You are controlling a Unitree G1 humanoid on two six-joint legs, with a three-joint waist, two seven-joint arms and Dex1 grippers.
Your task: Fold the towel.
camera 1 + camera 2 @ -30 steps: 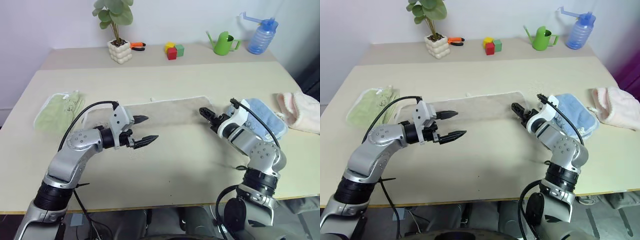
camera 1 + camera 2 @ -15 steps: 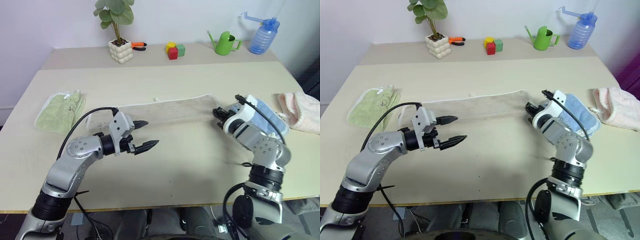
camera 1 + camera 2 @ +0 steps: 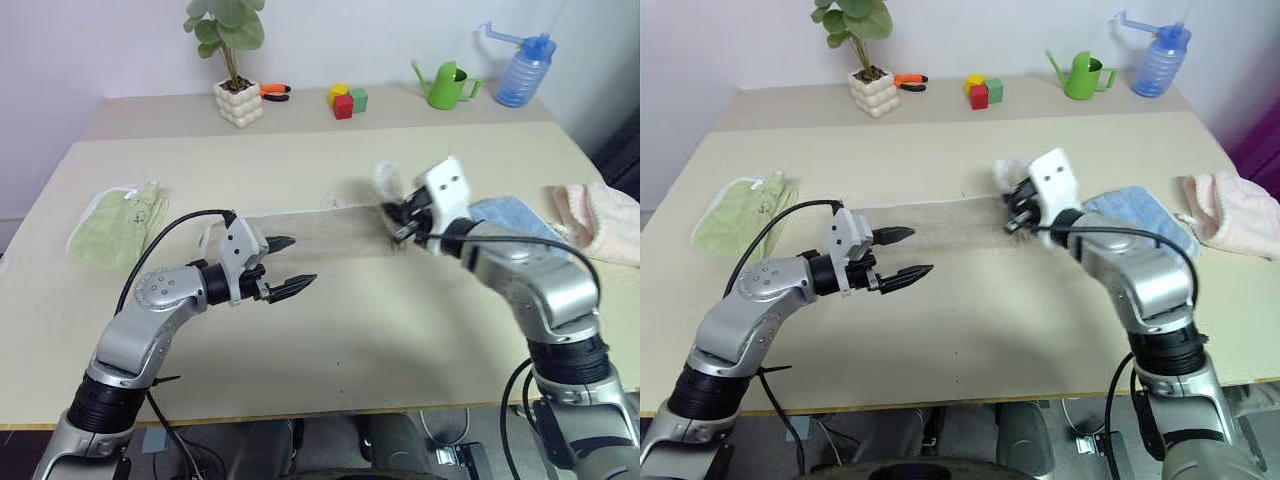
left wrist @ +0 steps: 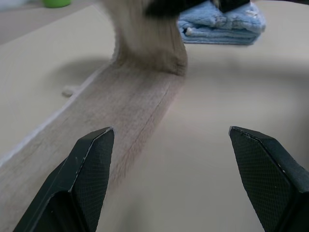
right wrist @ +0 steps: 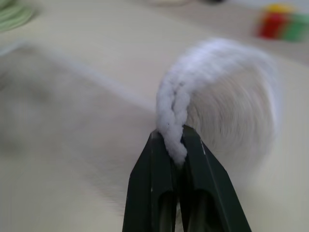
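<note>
Across the table (image 3: 330, 320), towel (image 3: 320, 235) lengthwise left-right, right end lifted

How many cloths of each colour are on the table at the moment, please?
Beige: 1, the towel, one end pinched in the right gripper.
Pale green: 1, the green towel.
Light blue: 1, the blue towel.
Pink: 1, the pink cloth.
Total: 4
</note>
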